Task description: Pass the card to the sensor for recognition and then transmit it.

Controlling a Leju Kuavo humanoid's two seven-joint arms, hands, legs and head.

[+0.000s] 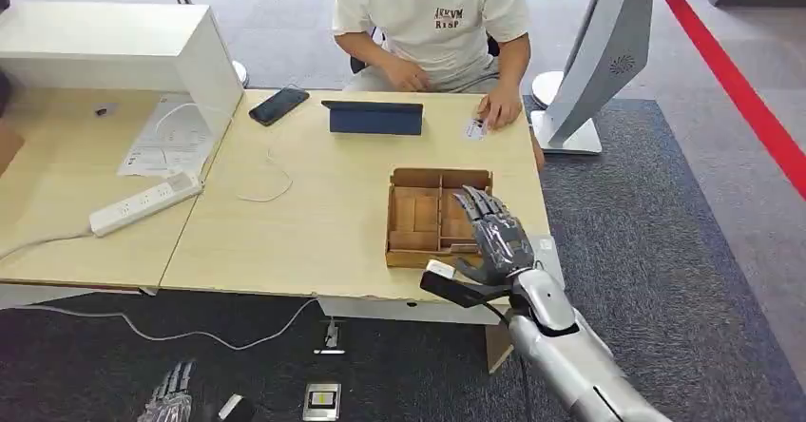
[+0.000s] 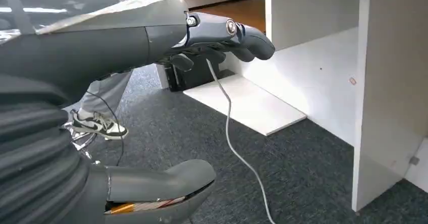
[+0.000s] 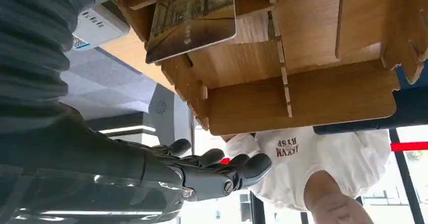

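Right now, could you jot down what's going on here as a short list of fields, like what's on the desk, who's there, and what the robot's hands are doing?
Desk: light wooden desk
Tray: wooden divided tray near the desk's right front edge
Card: picture card lying in the tray
Right robot hand: over the tray, fingers spread, holding nothing
Left robot hand: hanging low by the carpet
Person: seated across the desk, hand beside a small card
Other items: phone, tablet, power strip

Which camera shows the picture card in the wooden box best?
The right wrist view: the card with its tree picture lies close up in the wooden box. In the head view the right robot hand covers that spot.
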